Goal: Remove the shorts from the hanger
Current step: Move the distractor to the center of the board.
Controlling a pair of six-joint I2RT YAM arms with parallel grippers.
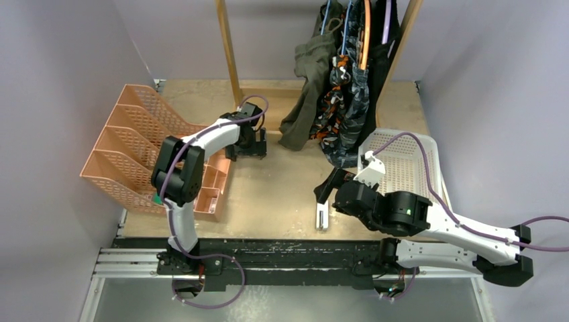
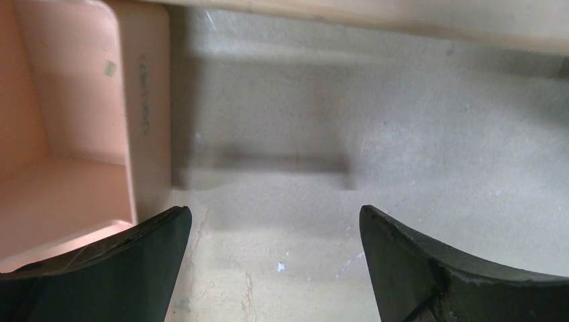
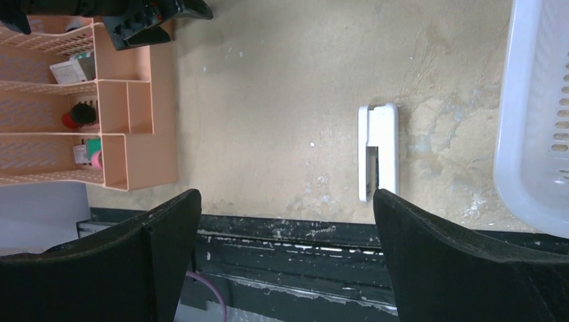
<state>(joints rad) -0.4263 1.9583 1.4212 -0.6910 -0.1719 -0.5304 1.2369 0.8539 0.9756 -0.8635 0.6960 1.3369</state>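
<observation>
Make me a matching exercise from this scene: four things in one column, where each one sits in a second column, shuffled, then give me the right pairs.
Things
1. olive green shorts
2. white basket
3. orange file organizer
4. small white object

Places
A. left side of the table
B. lying flat near the table's front edge, between the two arms
C. hanging at the back
D. right side of the table

Pairs: 1-C, 2-D, 3-A, 4-B
</observation>
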